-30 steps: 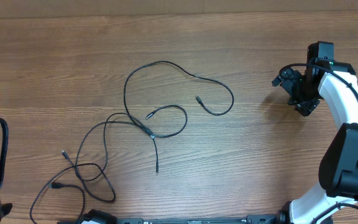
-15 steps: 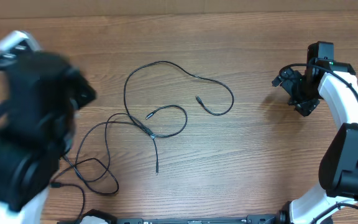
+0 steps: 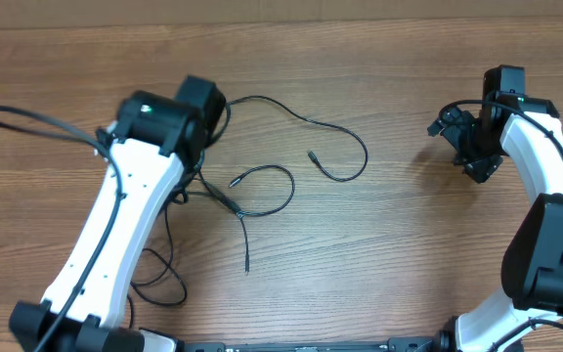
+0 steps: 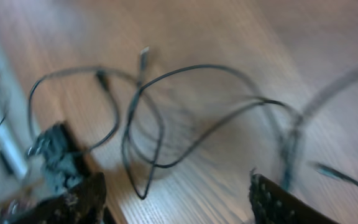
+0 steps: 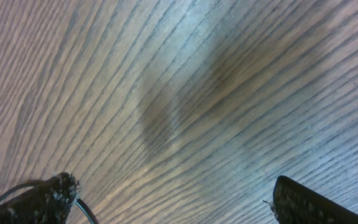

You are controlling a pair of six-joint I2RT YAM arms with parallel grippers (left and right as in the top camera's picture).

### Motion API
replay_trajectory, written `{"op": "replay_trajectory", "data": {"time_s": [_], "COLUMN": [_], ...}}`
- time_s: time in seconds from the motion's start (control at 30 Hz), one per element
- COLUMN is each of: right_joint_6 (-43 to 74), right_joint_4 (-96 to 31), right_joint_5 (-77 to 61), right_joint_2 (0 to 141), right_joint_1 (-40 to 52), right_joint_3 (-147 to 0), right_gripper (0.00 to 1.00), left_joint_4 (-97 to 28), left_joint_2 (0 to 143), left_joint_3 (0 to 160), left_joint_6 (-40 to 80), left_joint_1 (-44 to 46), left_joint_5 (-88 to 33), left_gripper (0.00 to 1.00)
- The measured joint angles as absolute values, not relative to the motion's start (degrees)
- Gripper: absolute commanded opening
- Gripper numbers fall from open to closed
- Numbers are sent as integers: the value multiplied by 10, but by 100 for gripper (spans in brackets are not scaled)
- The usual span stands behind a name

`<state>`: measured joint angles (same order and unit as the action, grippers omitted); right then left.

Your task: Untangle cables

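desk [image 3: 409, 254]: under everything; cables on its left and middle, bare on the right.
cables [image 3: 292, 188]: spread flat on the desk; one strand arcs across the far middle, a smaller loop lies nearer, and more loops lie at the near left.
left arm [image 3: 125, 225]: reaches from the near-left edge toward the far middle, over the left loops.
left tool [image 4: 176, 183]: above the strands, at that arm's far end.
right tool [image 3: 462, 145]: far right, over bare desk, well apart from the cables.

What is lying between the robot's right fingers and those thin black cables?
Nothing visible: only bare wooden table lies between the open right fingers and the nearest of the cables.
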<state>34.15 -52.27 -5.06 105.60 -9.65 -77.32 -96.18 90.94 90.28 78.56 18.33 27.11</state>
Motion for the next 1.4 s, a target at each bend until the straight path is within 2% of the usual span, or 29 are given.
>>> {"op": "replay_trajectory", "data": {"time_s": [0.07, 0.2, 0.3, 0.47, 0.53, 0.63, 0.93, 1.13, 1.2, 1.27, 1.37, 1.4], "right_joint_6": [342, 341, 342, 342, 343, 343, 343, 343, 343, 343, 343, 343], "right_joint_4": [-522, -522, -523, -522, -522, -522, -522, -523, -522, -522, -522, -523], "right_joint_5": [-51, -51, -51, -51, -51, -50, -51, -51, -50, -51, -51, -50], "right_joint_2": [1056, 1056, 1056, 1056, 1056, 1056, 1056, 1056, 1056, 1056, 1056, 1056], "right_joint_1": [-96, -96, -97, -96, -96, -97, -96, -96, -96, -96, -96, -96], "right_joint_3": [-773, -773, -773, -773, -773, -773, -773, -773, -773, -773, -773, -773], "right_gripper": [100, 100, 100, 100, 100, 100, 100, 100, 100, 100, 100, 100], "left_joint_4": [-961, -917, -870, -801, -771, -703, -577, -543, -535, -523, -517, -516], "left_joint_2": [911, 911, 911, 911, 911, 911, 911, 911, 911, 911, 911, 911], "left_joint_3": [864, 795, 740, 658, 635, 603, 521, 480, 468, 458, 450, 450], "left_joint_6": [837, 904, 927, 935, 927, 889, 803, 790, 790, 789, 782, 777], "left_joint_1": [176, 158, 139, 87, 64, 34, 21, 21, 21, 21, 21, 21], "left_joint_5": [272, 282, 286, 276, 270, 257, 200, 178, 175, 173, 169, 169], "left_gripper": [79, 70, 66, 66, 59, 56, 64, 64, 56, 39, 4, 4]}}
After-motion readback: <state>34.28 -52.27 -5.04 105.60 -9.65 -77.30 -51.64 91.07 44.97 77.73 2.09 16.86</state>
